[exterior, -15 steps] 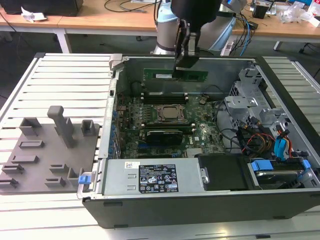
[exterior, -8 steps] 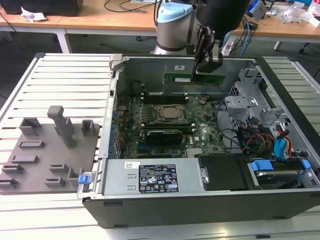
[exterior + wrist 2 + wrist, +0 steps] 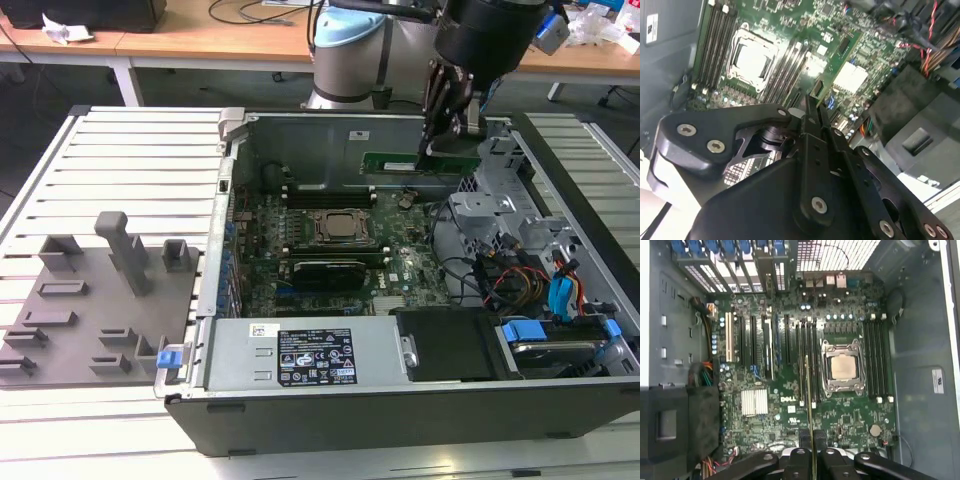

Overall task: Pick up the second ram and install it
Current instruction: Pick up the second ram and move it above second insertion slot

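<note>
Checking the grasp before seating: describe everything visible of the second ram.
The second ram is a slim green circuit-board stick, on edge and level, clamped near its middle by the gripper. In the exterior view it hangs over the open case, above the motherboard. In the first wrist view it shows edge-on, a thin line over the slots beside the CPU socket. Only the fingers seem to touch it.

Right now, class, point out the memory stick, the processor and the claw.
memory stick (image 3: pixel 808 390), first wrist view, its thin edge.
processor (image 3: pixel 844 366), first wrist view, middle of its lid.
claw (image 3: pixel 812 440), first wrist view, between its fingertips.
</note>
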Robot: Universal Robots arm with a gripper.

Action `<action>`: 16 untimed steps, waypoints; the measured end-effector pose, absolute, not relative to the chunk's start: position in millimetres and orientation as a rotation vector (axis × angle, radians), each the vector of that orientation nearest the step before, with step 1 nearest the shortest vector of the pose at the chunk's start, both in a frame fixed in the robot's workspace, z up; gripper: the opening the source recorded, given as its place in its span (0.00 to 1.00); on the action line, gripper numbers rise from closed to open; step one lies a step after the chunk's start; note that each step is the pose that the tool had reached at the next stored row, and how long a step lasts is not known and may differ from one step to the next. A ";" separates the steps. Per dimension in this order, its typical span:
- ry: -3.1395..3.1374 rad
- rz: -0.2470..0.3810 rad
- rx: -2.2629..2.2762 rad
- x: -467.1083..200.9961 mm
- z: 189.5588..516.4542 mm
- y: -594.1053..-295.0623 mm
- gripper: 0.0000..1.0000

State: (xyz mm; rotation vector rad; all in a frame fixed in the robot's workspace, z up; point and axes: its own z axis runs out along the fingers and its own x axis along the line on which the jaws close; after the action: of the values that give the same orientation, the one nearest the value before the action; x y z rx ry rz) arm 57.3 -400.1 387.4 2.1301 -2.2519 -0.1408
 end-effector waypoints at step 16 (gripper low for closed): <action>-2.251 -0.144 2.128 42.0 357.0 -399.9 0.14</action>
State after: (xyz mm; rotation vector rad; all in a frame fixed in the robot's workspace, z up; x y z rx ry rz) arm 42.0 -399.9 357.0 2.1283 -2.2506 -0.1436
